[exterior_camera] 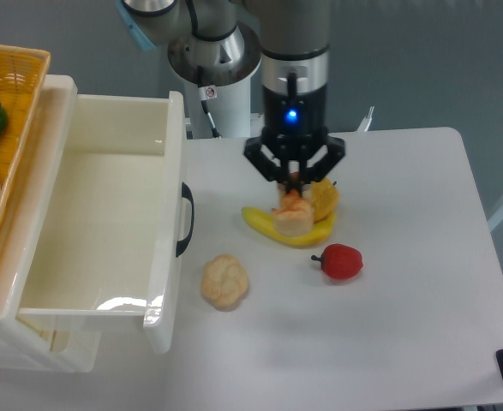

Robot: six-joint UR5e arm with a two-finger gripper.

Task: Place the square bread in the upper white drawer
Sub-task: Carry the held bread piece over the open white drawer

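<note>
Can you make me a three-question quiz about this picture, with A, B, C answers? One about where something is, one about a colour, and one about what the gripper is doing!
1. Where is the round bun?
A. Inside the drawer
B. On the table, just right of the drawer's front
C. In the basket

2. What colour is the small fruit that lies right of the banana?
A. Red
B. Blue
C. Purple

3. What is the gripper doing?
A. Hanging open with nothing in it
B. Resting in the drawer
C. Holding the square bread above the table

Answers:
1. B, the bun sits on the white table beside the open upper white drawer.
2. A, the fruit is bright red.
3. C, the fingers are closed on the bread, which hangs over the banana.
</note>
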